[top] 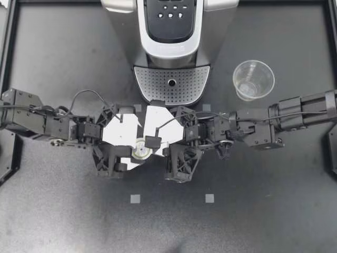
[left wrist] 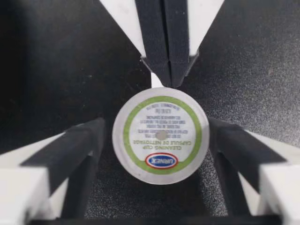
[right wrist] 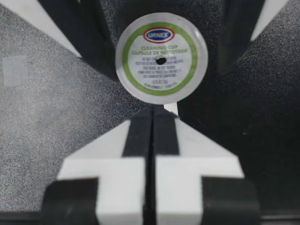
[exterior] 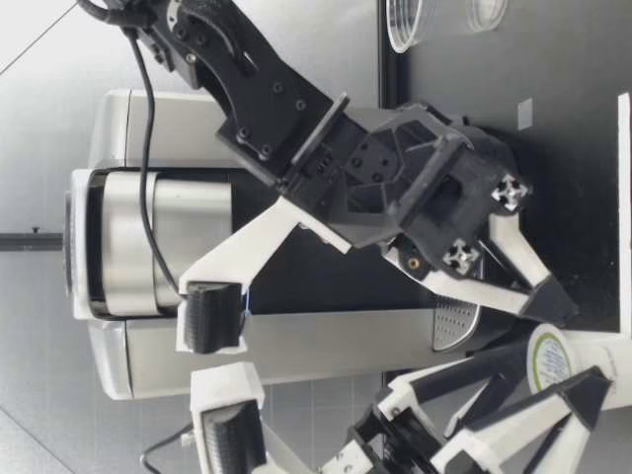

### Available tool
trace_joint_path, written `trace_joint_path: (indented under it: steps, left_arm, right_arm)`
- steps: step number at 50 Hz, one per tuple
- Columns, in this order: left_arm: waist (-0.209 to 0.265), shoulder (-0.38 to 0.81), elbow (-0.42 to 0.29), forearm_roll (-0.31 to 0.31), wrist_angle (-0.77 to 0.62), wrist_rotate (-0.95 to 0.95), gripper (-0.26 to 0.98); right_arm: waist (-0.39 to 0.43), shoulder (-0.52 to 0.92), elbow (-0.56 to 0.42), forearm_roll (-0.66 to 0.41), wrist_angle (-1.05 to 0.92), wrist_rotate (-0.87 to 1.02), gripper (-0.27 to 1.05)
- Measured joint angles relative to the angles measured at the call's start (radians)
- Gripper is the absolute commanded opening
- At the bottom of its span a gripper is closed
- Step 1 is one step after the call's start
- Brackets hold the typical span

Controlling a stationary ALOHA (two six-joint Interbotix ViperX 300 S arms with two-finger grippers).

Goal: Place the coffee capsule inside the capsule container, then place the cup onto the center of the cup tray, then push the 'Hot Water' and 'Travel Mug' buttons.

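Note:
A white coffee capsule [top: 141,152] with a green-ringed lid stands upright on the table in front of the coffee machine [top: 171,37]. My left gripper [top: 134,154] straddles it and is open. In the left wrist view the capsule [left wrist: 161,133] sits between the fingers [left wrist: 86,143], with a thin gap on one side. My right gripper [top: 151,143] is shut, and its tips [right wrist: 152,115] are beside the capsule's rim. The clear plastic cup [top: 254,79] stands upright to the right of the machine, away from both grippers.
The perforated cup tray [top: 152,84] lies at the machine's base, just behind the two grippers. The button panel [top: 171,13] is on the machine's top. Small grey squares [top: 135,198] mark the dark mat nearer the front edge.

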Motion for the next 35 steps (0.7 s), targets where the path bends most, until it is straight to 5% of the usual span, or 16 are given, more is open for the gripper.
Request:
trace_joint_path:
  steps: [19,35]
  left_arm:
    - [0.000,-0.006,0.000,-0.003,0.014,-0.006,0.57]
    - [-0.012,-0.101,0.002,-0.031,0.018,-0.015,0.57]
  right_arm:
    - [0.002,-0.009,0.000,-0.002,0.029,0.006,0.05]
    - [0.002,-0.210,0.114,0.006,0.043,0.057,0.05]
